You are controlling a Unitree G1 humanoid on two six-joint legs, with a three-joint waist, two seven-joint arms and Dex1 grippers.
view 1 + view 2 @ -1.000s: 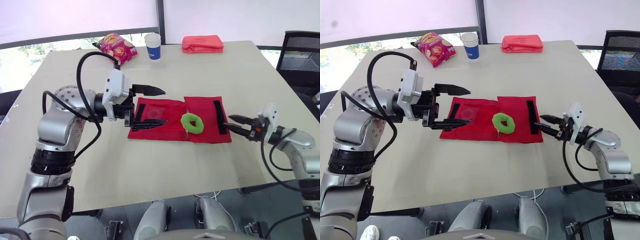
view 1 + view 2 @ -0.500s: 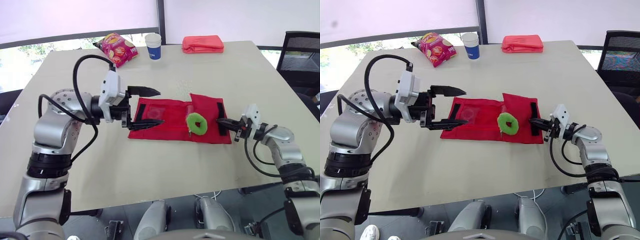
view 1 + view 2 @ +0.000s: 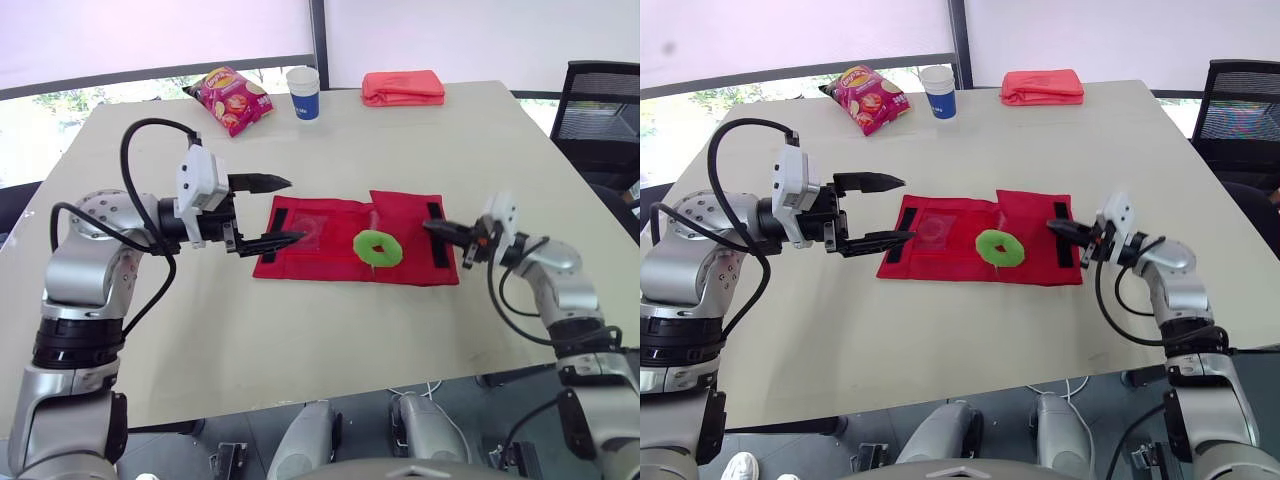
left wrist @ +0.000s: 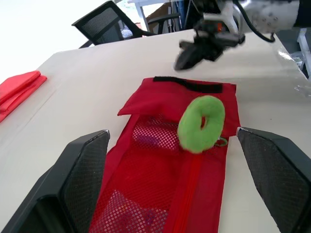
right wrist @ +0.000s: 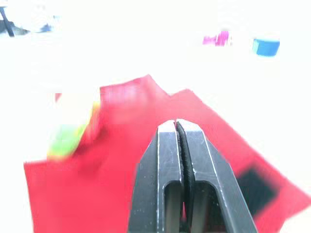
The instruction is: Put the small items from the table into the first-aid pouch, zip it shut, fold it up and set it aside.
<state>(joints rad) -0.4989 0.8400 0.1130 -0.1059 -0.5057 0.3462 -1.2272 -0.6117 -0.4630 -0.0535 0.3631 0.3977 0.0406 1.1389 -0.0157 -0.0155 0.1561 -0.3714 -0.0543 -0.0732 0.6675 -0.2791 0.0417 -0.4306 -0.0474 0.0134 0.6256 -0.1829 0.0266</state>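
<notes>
Now: red pouch (image 3: pixel 322 238) lies between grippers; left gripper (image 3: pixel 296 209) spread wide at its left edge, right gripper (image 3: pixel 430 227) pinched together over its right edge.

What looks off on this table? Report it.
The red pouch lies open, but its right panel's inner corner is creased over the mesh section, and the green ring sits on top of it, not inside. Nothing looks spilled or damaged.

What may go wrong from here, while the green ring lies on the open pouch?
1. The green ring rests on top of the red pouch, not inside it; folding now may roll it off.
2. The right gripper is shut just over the black strip and may drag the pouch sideways if it moves.
</notes>
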